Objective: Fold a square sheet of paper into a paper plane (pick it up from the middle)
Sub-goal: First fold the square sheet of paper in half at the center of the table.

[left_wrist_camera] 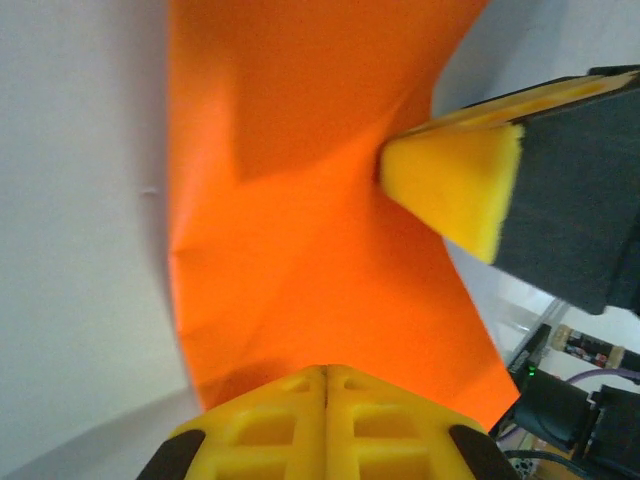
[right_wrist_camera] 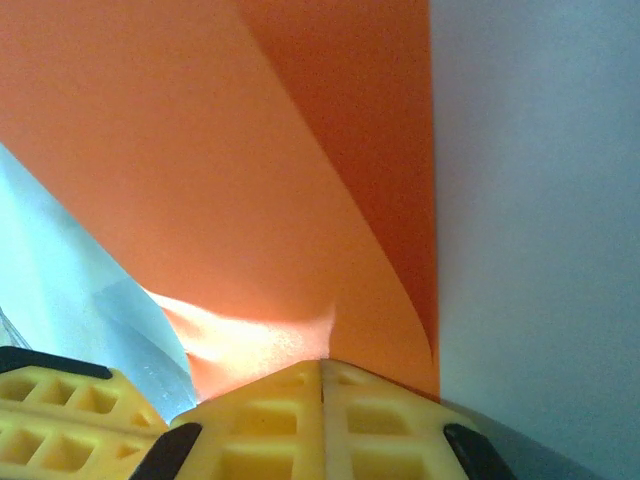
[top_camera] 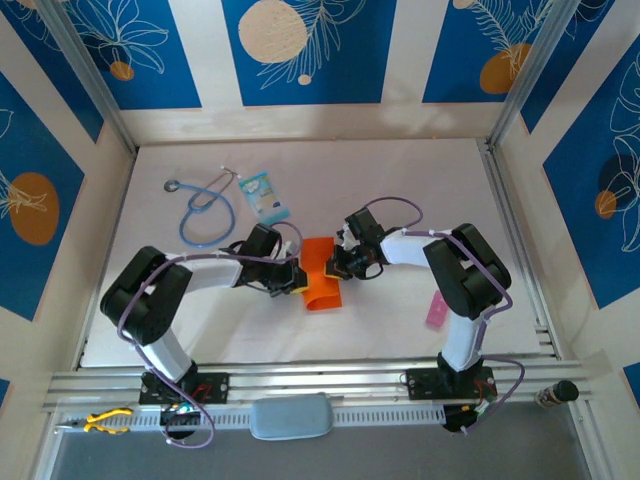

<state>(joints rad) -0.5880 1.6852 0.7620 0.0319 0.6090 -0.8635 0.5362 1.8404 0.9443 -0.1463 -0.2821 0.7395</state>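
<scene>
Square sheet of paper [top_camera: 322,290]: bright orange, at the middle of the white surface [top_camera: 400,190], caught between the two grippers and bent rather than flat (its near end curls over in the top view).
Left gripper [left_wrist_camera: 325,372]: closed, with its yellow fingers pressed together on the sheet's left side. In the left wrist view the paper fans up and away from the fingertips, with soft creases across it.
Right gripper [right_wrist_camera: 320,365]: closed on the opposite side of the same sheet. In the right wrist view the paper rises from the fingertips in bent, overlapping layers.
Grippers to each other: near, facing across the sheet. One yellow finger of the right gripper shows in the left wrist view, touching the paper's far edge.
Stethoscope [top_camera: 205,212]: blue tubing, at the back left of the surface, well apart from the sheet.
Light-blue packet [top_camera: 263,196]: patterned, just beside the stethoscope, behind the left gripper.
Pink strip [top_camera: 437,310]: lies beside the right arm, apart from the sheet.
Front rail: a yellow-handled tool [top_camera: 105,420] at the left and a grey-blue pad [top_camera: 290,417] in the middle.
</scene>
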